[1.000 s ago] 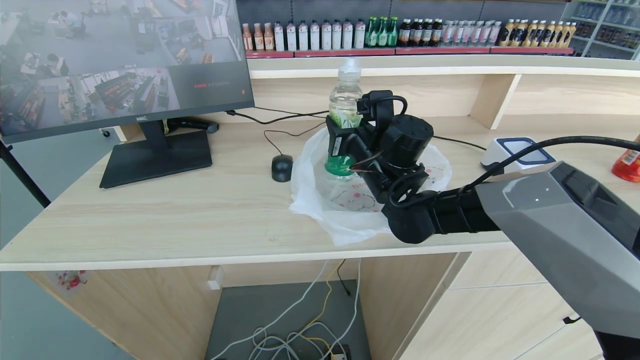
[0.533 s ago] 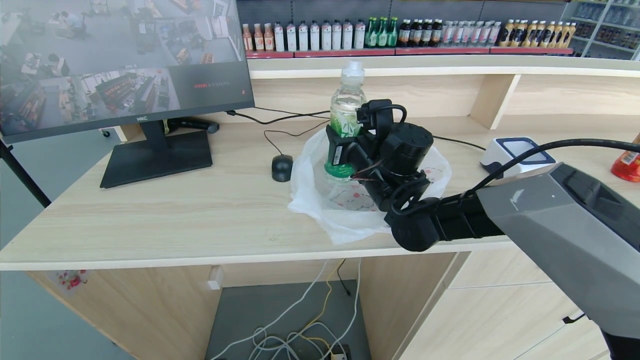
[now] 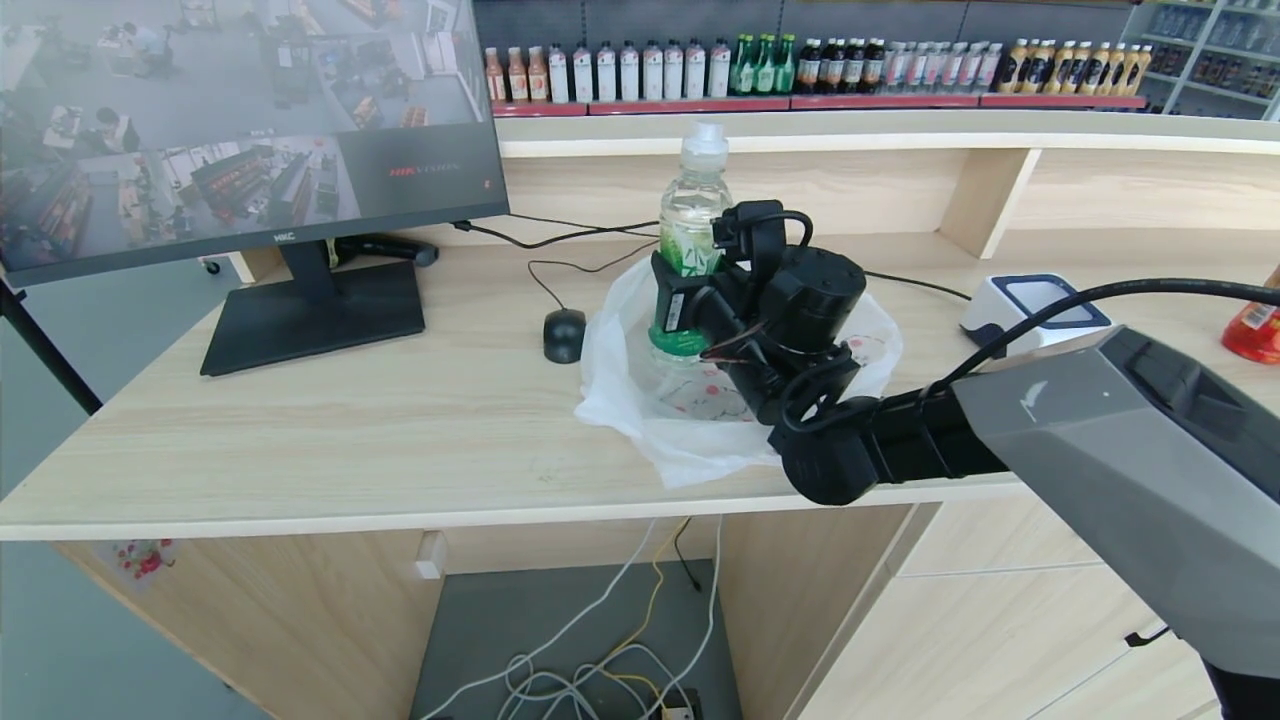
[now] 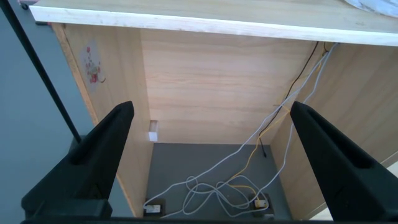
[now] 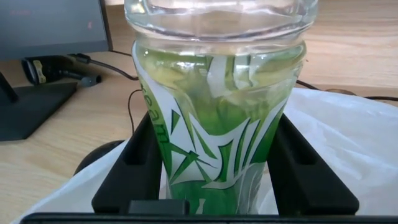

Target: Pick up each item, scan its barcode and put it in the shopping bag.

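Observation:
A clear drink bottle [image 3: 690,215] with a green label and white cap stands upright over the white plastic shopping bag [image 3: 622,385] on the counter. My right gripper [image 3: 685,290] is shut on the bottle around its label, seen close in the right wrist view as the bottle [image 5: 217,118] between the black fingers [image 5: 134,158]. The bottle's lower part sits inside the bag's opening. A white barcode scanner [image 3: 1035,305] stands to the right of the bag. My left gripper [image 4: 211,162] hangs open below the counter edge, facing the cables under the desk.
A monitor [image 3: 240,120] on a black stand occupies the counter's left, with a black mouse [image 3: 564,334] beside the bag. An orange bottle [image 3: 1255,330] stands at the far right. A raised wooden ledge [image 3: 850,135] runs behind, with shelves of drinks beyond.
My right gripper has lowered the bottle slightly into the bag and shifted a little right between one second ago and half a second ago; since then nothing has moved.

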You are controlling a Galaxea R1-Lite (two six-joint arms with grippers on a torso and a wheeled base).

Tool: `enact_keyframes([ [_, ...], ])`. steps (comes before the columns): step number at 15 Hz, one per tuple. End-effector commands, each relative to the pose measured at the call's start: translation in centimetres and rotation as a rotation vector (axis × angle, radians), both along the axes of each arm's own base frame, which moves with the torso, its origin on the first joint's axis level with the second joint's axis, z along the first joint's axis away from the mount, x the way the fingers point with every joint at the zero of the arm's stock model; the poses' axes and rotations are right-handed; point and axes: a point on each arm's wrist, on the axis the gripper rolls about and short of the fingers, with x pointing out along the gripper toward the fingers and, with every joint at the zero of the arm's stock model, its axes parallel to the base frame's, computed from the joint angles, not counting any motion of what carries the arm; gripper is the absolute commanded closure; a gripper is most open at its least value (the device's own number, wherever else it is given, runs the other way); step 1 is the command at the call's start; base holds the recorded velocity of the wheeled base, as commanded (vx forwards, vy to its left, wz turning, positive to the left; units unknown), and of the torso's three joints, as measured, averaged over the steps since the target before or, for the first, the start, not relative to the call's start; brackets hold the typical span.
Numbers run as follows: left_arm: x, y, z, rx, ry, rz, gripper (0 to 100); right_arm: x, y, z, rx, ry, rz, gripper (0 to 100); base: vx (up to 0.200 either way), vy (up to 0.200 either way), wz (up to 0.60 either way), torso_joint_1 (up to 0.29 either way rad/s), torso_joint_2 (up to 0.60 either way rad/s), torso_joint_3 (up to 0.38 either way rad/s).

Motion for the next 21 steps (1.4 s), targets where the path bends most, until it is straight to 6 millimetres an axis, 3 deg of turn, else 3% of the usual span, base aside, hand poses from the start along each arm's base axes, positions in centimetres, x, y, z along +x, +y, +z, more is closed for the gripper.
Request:
enact_keyframes([
  [1, 0.0, 0.0, 0.0, -0.001, 0.000, 0.000, 0, 0.0, -0.1, -0.1, -0.003, 0.003, 0.002, 0, 0.000, 0.000, 0.00, 0.000, 0.00, 0.000],
  [14, 0.0, 0.0, 0.0, -0.001, 0.000, 0.000, 0, -0.6, 0.2, 0.7, 0.020, -0.047, 0.014, 0, 0.000, 0.000, 0.00, 0.000, 0.00, 0.000],
  [21, 0.0, 0.0, 0.0, -0.001, 0.000, 0.000, 0, -3.4, -1.2, 2.1, -0.006, -0.049, -0.026, 0, 0.000, 0.000, 0.00, 0.000, 0.00, 0.000],
])
